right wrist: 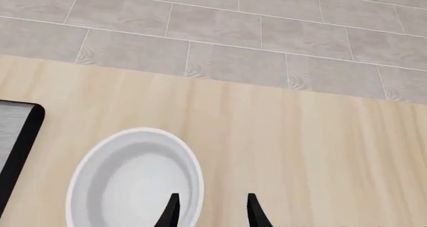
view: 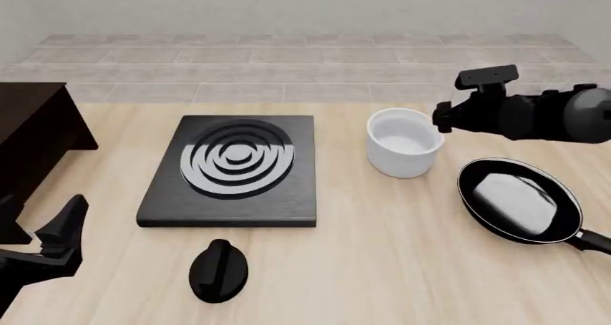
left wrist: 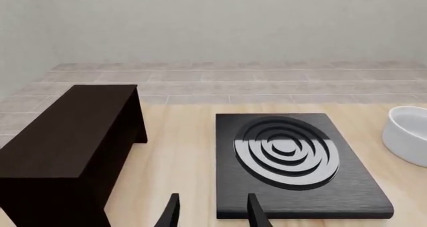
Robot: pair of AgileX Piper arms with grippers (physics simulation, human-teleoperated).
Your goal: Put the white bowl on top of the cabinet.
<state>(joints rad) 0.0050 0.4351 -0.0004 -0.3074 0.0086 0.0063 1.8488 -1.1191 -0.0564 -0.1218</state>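
The white bowl (view: pixel 405 143) stands upright on the table, right of the stove plate, and also shows in the right wrist view (right wrist: pixel 133 179) and the left wrist view (left wrist: pixel 408 134). My right gripper (view: pixel 443 117) hovers at the bowl's right rim. It is open (right wrist: pixel 211 214), with one finger over the bowl's inside and the other outside the wall. The dark cabinet (view: pixel 31 142) sits at the far left, its flat top (left wrist: pixel 70 132) bare. My left gripper (view: pixel 59 233) is low at the front left, open (left wrist: pixel 213 216) and holding nothing.
A black stove plate (view: pixel 162 200) with grey rings lies mid-table, also seen from the left wrist (left wrist: pixel 293 197). A black knob (view: pixel 219 269) lies in front of it. A black frying pan (view: pixel 520 200) sits right of the bowl. Grey tiled floor lies beyond the table's far edge.
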